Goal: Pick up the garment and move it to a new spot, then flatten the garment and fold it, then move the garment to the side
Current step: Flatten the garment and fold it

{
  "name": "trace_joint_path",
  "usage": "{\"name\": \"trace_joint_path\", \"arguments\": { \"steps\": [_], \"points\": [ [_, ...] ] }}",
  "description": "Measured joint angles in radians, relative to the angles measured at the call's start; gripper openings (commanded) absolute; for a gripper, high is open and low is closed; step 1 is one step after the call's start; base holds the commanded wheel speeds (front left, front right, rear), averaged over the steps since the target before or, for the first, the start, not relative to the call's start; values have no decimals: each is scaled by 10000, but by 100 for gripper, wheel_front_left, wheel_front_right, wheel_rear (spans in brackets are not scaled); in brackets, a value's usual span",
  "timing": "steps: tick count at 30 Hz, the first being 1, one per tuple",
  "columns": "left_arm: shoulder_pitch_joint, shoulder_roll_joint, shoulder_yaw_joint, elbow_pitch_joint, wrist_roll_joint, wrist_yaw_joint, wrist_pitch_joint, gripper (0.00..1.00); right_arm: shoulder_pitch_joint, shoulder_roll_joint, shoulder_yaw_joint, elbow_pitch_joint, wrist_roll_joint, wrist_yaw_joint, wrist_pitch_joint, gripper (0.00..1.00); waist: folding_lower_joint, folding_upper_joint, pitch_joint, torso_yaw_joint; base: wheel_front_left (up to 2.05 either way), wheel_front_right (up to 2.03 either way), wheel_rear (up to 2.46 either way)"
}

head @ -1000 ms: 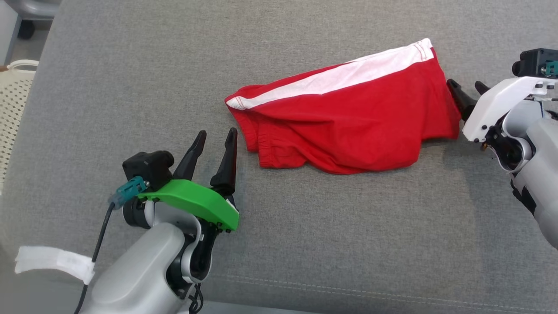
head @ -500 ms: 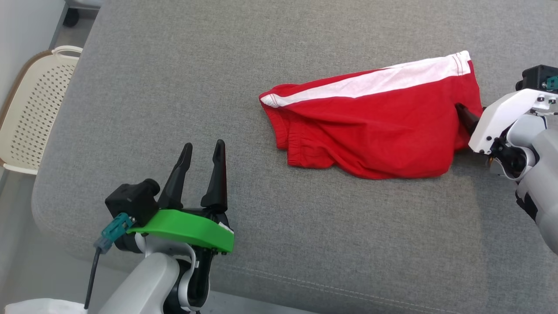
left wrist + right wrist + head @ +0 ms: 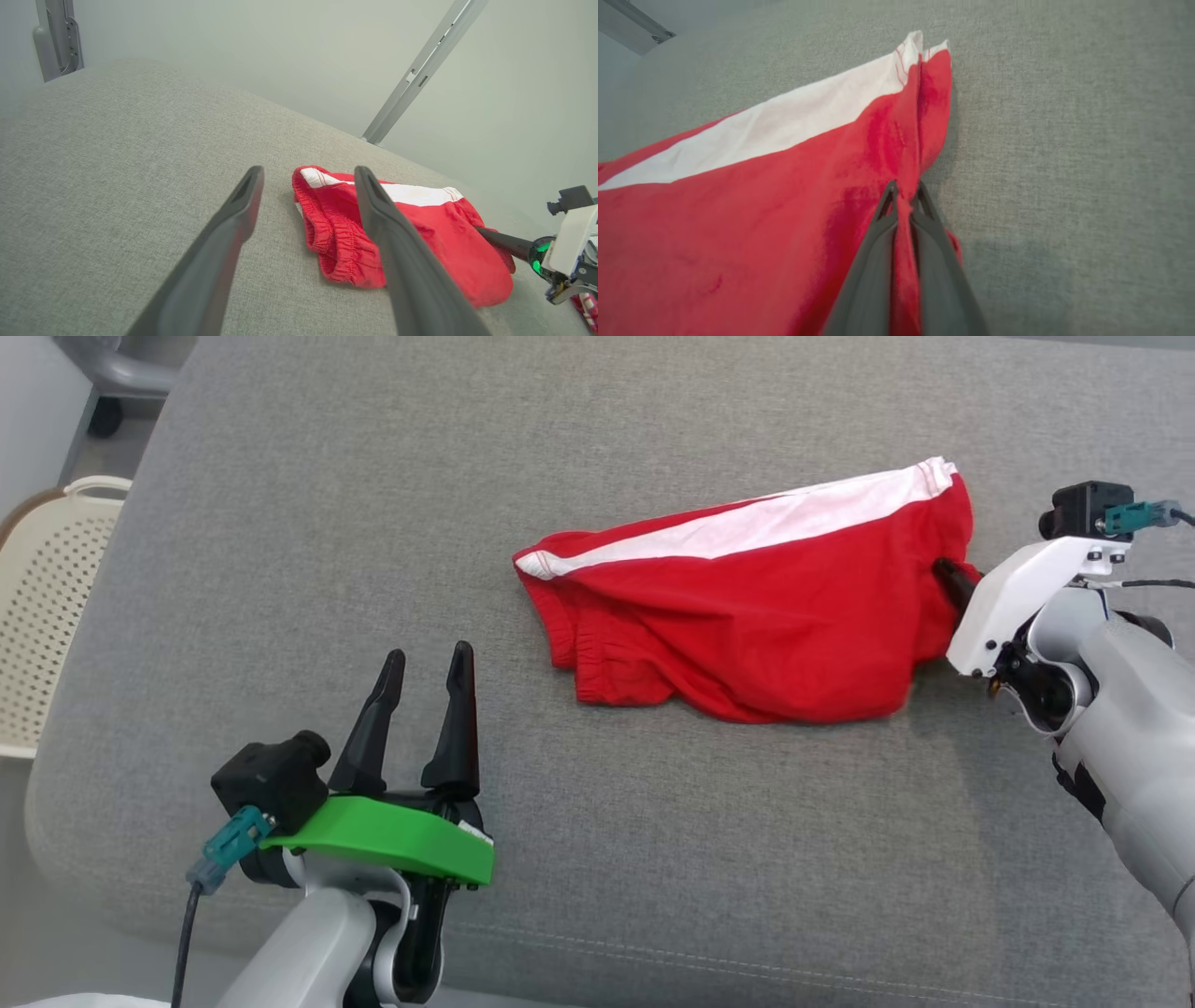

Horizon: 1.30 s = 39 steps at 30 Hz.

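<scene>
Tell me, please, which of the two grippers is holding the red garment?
The right gripper, under the white cover: its fingers are shut on the red garment's edge. The left gripper, under the green cover, stands open, clear of the cloth.

Head view, far right: you've lost the right gripper's tips. They're buried in the garment's edge with just a dark stub showing, and that forearm runs off the right side. Over in the right wrist view, a pinched red fold sits between the closed fingers and covers their inner faces, and the cloth spills off the left and bottom edges. In the left wrist view, the left gripper's spread fingers are soft with blur and cut off at the bottom. In the lower right corner there, a red patterned scrap is clipped, so you can't tell what it is. The cream basket is cut by the head view's left edge.
</scene>
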Motion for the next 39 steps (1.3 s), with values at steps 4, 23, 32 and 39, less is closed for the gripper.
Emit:
{"name": "trace_joint_path", "arguments": {
  "steps": [4,23,32,39],
  "points": [
    [84,33,73,-81,0,-21,2,100,675,-217,-65,-809,385,2,-326,0,0,0,-169,-445,0,0,0],
    [410,472,31,-796,19,188,345,100,2079,-523,-757,-1273,1154,0,-1350,0,0,0,-560,-2110,0,0,0],
    [430,502,21,-800,12,224,360,100,2081,-430,-1022,-1352,1503,2,-1728,0,0,0,-628,-2034,0,0,0],
    [465,483,23,-754,-50,226,360,100,1956,-485,-1028,-1463,1561,0,-1739,0,0,0,-730,-2006,0,0,0]
  ]
}}
